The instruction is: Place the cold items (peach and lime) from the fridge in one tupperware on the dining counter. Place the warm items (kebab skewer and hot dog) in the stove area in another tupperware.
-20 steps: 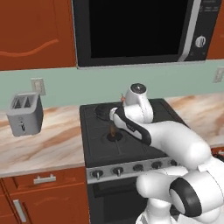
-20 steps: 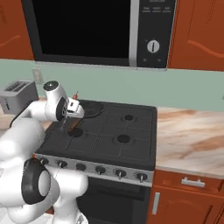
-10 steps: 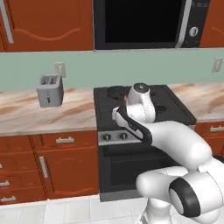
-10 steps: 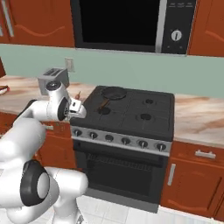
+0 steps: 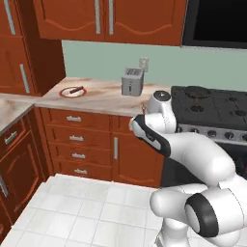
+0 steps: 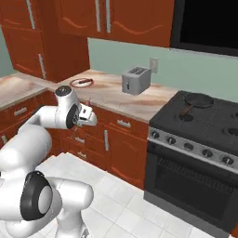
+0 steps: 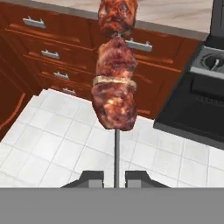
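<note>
Between the gripper [image 7: 114, 178] tips, closed jaws are pinching the kebab skewer [image 7: 114, 74], best kept upright during carrying.

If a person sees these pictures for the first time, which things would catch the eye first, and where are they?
First comes the kebab skewer: brown chunks of meat on a thin stick, pinched at its bare end in the shut hand, in front of the red-brown drawers. Next is the big white arm, which bends across the foreground. Behind it, a grey toaster stands on the marbled worktop, left of the dark stove.
</note>
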Available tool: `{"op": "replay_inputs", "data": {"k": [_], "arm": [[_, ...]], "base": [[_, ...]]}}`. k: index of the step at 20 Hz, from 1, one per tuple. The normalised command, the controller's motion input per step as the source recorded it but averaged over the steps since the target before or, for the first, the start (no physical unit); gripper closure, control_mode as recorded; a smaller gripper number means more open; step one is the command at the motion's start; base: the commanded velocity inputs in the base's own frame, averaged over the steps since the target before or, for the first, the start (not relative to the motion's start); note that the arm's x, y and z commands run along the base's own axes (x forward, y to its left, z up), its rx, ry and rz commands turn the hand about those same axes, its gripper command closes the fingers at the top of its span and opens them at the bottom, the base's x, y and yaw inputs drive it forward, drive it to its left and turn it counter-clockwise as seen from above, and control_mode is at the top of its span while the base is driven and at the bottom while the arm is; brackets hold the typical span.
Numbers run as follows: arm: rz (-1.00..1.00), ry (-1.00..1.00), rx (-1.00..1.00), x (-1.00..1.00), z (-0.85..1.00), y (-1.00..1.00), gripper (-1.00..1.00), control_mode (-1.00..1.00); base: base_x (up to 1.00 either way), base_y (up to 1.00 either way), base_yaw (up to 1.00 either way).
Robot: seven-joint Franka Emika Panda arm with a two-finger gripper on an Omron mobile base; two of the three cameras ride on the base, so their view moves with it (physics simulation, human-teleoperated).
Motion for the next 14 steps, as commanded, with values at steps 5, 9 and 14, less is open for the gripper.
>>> {"op": "replay_inputs", "data": {"k": [5,9,14], "arm": [[0.0,0.0,0.0,0.0,0.0,0.0,1.0,1.0],[0.0,0.0,0.0,0.0,0.0,0.0,1.0,1.0],[0.0,0.0,0.0,0.0,0.0,0.0,1.0,1.0]], "base": [[-0.53,0.69,0.61],[-0.63,0.69,0.58],[-0.73,0.72,0.52]]}}
